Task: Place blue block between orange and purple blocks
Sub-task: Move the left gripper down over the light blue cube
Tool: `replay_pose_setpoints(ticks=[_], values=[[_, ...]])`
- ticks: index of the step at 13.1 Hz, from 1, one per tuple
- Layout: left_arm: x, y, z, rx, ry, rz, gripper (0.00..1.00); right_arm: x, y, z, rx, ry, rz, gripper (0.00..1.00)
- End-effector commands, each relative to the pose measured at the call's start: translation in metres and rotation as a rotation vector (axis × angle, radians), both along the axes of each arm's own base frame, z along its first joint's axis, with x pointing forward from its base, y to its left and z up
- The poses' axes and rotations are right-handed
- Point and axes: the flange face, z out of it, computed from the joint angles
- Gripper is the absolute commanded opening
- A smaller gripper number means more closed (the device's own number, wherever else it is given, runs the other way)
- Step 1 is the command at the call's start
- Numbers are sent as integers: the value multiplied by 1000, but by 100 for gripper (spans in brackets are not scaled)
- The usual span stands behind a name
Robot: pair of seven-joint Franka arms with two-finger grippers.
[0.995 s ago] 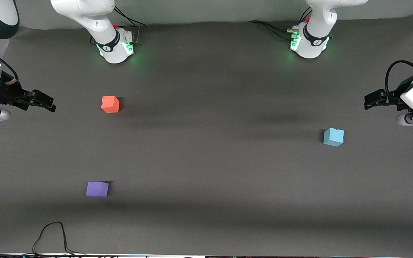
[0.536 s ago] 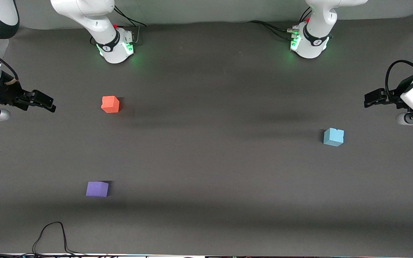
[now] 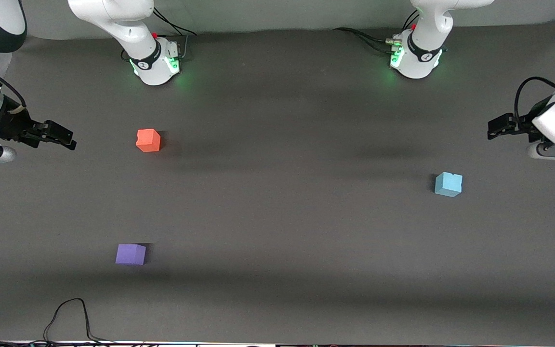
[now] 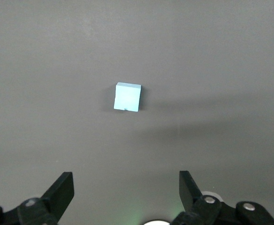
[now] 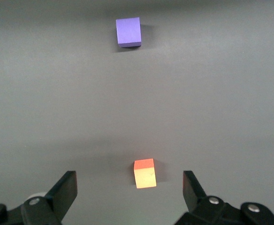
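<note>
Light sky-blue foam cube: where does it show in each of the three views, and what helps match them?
Front view: the light sky-blue foam cube lies toward the left arm's end of the table.
Left wrist view: it lies mid-picture, ahead of the open left claw.
Right wrist view: absent.
Shared landmark: the notch in its top edge.

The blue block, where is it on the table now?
The blue block sits alone on the table toward the left arm's end, away from the orange block and purple block; the open left gripper hangs nearby.
</note>
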Motion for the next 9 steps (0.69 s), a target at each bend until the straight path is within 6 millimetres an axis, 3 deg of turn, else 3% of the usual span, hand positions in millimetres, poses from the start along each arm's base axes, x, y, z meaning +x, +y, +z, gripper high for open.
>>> replay_pose_setpoints(ticks=[1,6,9], values=[[-13,0,-42,-5,-15,-52,100,-11,5,5,-1,34,27,100],[-24,-1,-142,3,-86,-70,100,-12,14,2,22,49,30,100],[-13,-1,-198,8,-89,-77,100,-15,14,5,22,50,37,100]])
